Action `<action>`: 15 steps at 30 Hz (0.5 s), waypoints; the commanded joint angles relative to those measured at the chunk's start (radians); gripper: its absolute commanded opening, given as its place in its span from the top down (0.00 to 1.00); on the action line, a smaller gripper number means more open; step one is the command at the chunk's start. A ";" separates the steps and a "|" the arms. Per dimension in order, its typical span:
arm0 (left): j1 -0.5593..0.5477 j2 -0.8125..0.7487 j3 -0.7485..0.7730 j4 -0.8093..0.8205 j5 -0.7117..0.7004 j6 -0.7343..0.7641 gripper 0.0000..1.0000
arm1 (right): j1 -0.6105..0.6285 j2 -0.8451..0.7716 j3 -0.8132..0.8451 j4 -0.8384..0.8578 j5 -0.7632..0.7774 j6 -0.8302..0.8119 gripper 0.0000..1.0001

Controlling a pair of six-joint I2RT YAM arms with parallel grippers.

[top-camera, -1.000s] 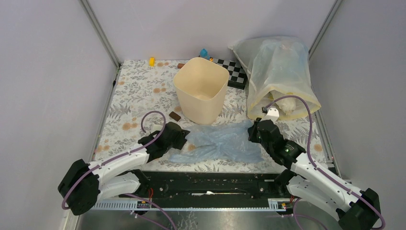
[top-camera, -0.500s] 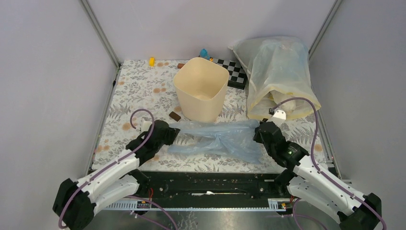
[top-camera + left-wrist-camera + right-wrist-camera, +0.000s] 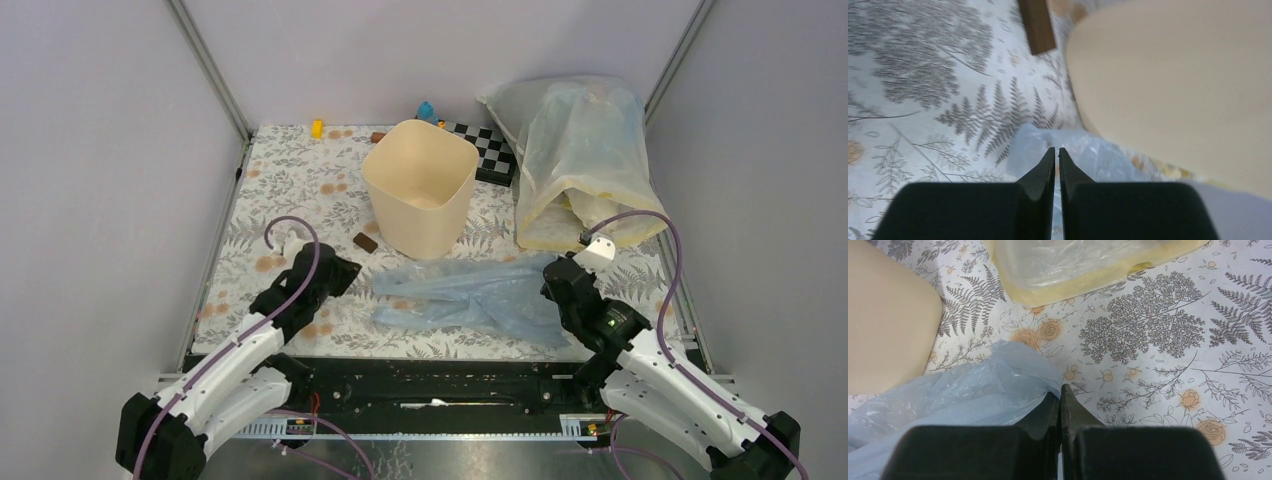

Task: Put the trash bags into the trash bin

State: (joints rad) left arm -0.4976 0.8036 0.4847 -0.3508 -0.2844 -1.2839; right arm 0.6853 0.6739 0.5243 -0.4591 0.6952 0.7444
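The pale-blue trash bag (image 3: pixel 470 295) lies crumpled on the fern-print table in front of the cream-beige trash bin (image 3: pixel 420 185), which stands upright and looks empty. My right gripper (image 3: pixel 553 272) is shut on the bag's right corner; the right wrist view shows the plastic (image 3: pixel 958 395) pinched at the closed tips (image 3: pixel 1060 387). My left gripper (image 3: pixel 350 268) is shut with only a hairline gap and sits just left of the bag's left end, apart from it. In the left wrist view the bag (image 3: pixel 1098 155) lies beyond the tips (image 3: pixel 1056 149), below the bin wall (image 3: pixel 1173 90).
A large yellowish-clear sack (image 3: pixel 580 160) lies at the back right, close to the right gripper. A small brown block (image 3: pixel 365 242) sits left of the bin's base. A checkerboard (image 3: pixel 492 150) and small yellow (image 3: pixel 317 128) and blue (image 3: pixel 427 110) pieces lie at the back.
The bag was stretched between both grippers; now its left end has come out of the left gripper and slackened. The left arm drew back to the left; the right gripper moved slightly right with the bag.
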 commanded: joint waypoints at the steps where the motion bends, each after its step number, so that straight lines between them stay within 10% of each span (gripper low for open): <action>1: 0.002 0.040 0.111 0.140 0.274 0.340 0.82 | -0.006 0.005 0.044 0.028 -0.006 -0.029 1.00; 5: -0.069 0.046 0.129 0.177 0.438 0.406 0.61 | -0.006 0.045 0.049 0.077 -0.071 -0.024 1.00; 15: -0.604 0.167 0.149 0.244 0.146 0.362 0.31 | -0.006 0.131 0.073 0.138 -0.165 0.001 1.00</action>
State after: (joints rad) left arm -0.9894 0.8833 0.5777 -0.1539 -0.0013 -0.9333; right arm 0.6849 0.7925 0.5430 -0.3645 0.5640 0.7303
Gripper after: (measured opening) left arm 0.659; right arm 0.017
